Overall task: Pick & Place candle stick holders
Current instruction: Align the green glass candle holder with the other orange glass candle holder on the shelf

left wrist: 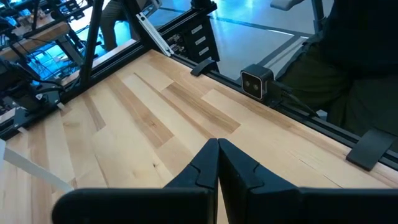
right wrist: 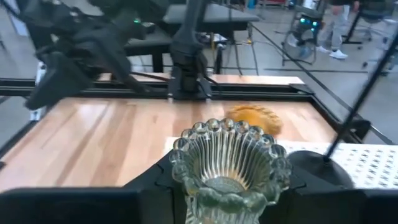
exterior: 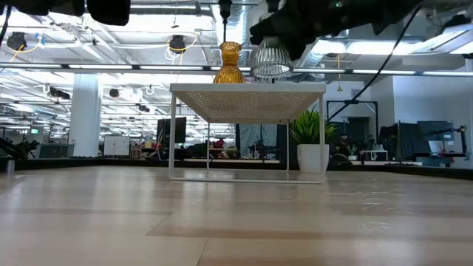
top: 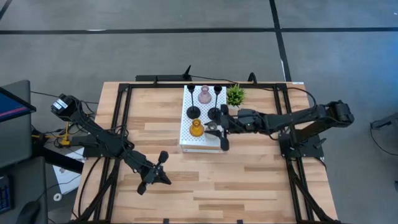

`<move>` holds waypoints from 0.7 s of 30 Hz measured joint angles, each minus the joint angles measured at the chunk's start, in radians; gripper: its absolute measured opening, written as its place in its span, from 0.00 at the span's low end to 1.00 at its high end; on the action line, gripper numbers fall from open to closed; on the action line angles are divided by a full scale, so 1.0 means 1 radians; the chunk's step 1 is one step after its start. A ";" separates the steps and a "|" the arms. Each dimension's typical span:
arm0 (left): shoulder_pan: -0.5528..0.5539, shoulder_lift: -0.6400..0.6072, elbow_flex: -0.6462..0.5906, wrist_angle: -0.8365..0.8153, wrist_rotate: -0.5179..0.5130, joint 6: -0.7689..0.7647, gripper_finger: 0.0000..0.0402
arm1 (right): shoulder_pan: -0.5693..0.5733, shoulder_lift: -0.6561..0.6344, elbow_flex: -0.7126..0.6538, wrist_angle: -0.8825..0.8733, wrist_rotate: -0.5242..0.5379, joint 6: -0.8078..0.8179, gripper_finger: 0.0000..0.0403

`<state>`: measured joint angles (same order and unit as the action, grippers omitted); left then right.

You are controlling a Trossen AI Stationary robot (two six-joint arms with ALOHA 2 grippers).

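A white perforated stand (top: 200, 140) sits at the table's middle. On it stand two black holders (top: 193, 111) (top: 215, 112), a pink glass holder (top: 204, 95) and an amber glass holder (top: 196, 128). My right gripper (top: 214, 128) is over the stand's right part, shut on the pale ribbed glass holder (right wrist: 229, 163), which also shows in the low view (exterior: 270, 58) beside the amber holder (exterior: 230, 63). My left gripper (top: 166, 180) is shut and empty, well above the table's near left part. My right gripper pinches the pale glass holder between its two fingers, on the body below the scalloped rim (right wrist: 186, 186). The fingers come level from the table's right. The holder stands upright, mouth up, and its foot (exterior: 270, 74) shows just above the stand's top.
A small green potted plant (top: 235, 95) stands on the table just right of the stand's far corner. A black frame (top: 124, 99) runs along the table's edges. Bare wood lies between the stand and the near edge (top: 211, 186).
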<state>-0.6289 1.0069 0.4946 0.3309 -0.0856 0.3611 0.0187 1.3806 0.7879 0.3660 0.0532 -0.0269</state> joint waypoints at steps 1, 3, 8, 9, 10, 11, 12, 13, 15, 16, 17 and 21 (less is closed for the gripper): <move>0.000 0.000 0.000 0.000 0.000 0.000 0.02 | -0.006 0.000 0.000 -0.005 0.000 0.002 0.32; 0.000 0.000 0.000 0.000 0.000 0.000 0.02 | -0.018 0.000 0.000 -0.021 0.001 0.012 0.34; 0.000 0.000 0.000 0.000 0.000 0.000 0.02 | -0.040 0.000 0.000 -0.058 0.000 0.027 0.31; 0.000 0.000 0.000 0.000 0.000 0.000 0.02 | -0.042 0.000 0.000 -0.073 0.000 0.028 0.30; 0.000 0.000 0.000 0.000 0.000 0.000 0.02 | -0.043 0.000 0.000 -0.082 0.000 0.028 0.30; 0.000 0.000 0.000 0.000 0.000 0.000 0.02 | -0.043 0.000 0.000 -0.085 0.001 0.028 0.30; 0.000 0.000 0.000 0.000 0.000 0.000 0.02 | -0.043 0.000 0.000 -0.086 0.001 0.027 0.30; 0.000 0.000 0.000 0.000 0.000 0.000 0.02 | -0.043 0.000 0.000 -0.085 0.001 0.028 0.31; 0.000 0.000 0.000 0.000 0.000 0.000 0.02 | -0.042 0.000 0.000 -0.086 0.001 0.029 0.34; 0.000 0.000 0.000 0.000 0.000 0.000 0.02 | -0.042 0.000 0.000 -0.088 0.001 0.034 0.35; 0.000 0.000 0.000 0.000 0.000 0.000 0.02 | -0.042 0.000 0.000 -0.093 0.000 0.042 0.36; 0.000 0.000 0.000 0.000 0.000 0.000 0.02 | -0.048 0.000 0.000 -0.110 0.000 0.053 0.32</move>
<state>-0.6289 1.0065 0.4946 0.3306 -0.0856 0.3614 -0.0292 1.3804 0.7879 0.2558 0.0536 0.0265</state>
